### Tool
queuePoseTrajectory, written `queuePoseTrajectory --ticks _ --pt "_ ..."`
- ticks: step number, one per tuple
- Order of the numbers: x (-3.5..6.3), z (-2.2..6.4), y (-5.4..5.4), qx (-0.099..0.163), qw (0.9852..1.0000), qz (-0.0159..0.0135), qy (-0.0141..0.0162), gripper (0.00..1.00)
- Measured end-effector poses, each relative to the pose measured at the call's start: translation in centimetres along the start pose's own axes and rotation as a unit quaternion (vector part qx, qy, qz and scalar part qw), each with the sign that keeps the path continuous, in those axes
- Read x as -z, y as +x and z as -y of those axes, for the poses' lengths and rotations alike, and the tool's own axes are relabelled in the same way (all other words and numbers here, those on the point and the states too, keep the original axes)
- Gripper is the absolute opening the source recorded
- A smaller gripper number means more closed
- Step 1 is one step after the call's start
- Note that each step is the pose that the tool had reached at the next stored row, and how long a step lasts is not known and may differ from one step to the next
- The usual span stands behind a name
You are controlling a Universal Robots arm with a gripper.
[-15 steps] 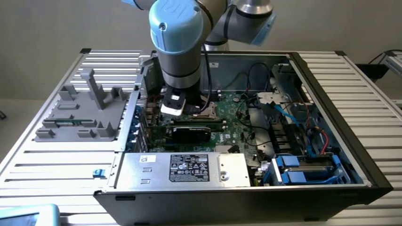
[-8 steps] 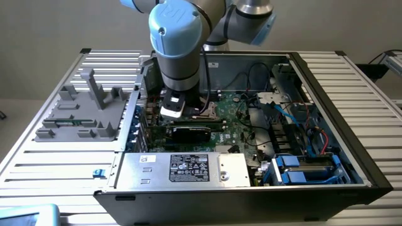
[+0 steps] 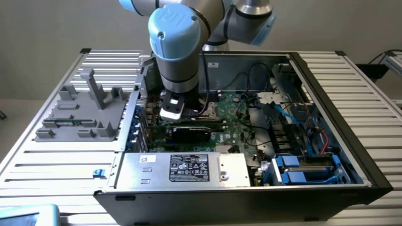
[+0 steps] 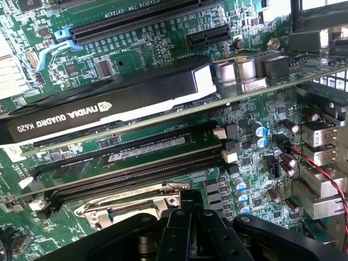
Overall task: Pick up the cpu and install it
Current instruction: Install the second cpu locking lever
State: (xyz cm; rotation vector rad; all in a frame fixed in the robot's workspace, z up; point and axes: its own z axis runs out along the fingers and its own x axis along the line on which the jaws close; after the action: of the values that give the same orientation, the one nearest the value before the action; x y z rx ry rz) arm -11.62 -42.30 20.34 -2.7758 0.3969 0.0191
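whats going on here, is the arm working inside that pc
Yes. A robot arm reaches down into an open computer case lying on a slatted table. Its gripper is shut and sits low over the green motherboard, right by the metal frame of the processor socket. A black graphics card stands in its slot just in front. The gripper is not holding the cpu. A grey parts holder rests outside the case, on the exterior view's left.

graphics card [image 4: 109, 109] beside socket [image 4: 130, 204], gripper [image 4: 187, 231] seemingly above
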Motion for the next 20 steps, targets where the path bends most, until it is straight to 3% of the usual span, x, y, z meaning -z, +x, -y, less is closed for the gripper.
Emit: queuePoseTrajectory --ticks 10,20 --pt "-0.2 0.32 -0.13 0.0 1.0 -0.0008 -0.0027 0.11" --pt "0.11 0.41 -0.26 0.0 1.0 -0.0009 -0.0034 0.11"
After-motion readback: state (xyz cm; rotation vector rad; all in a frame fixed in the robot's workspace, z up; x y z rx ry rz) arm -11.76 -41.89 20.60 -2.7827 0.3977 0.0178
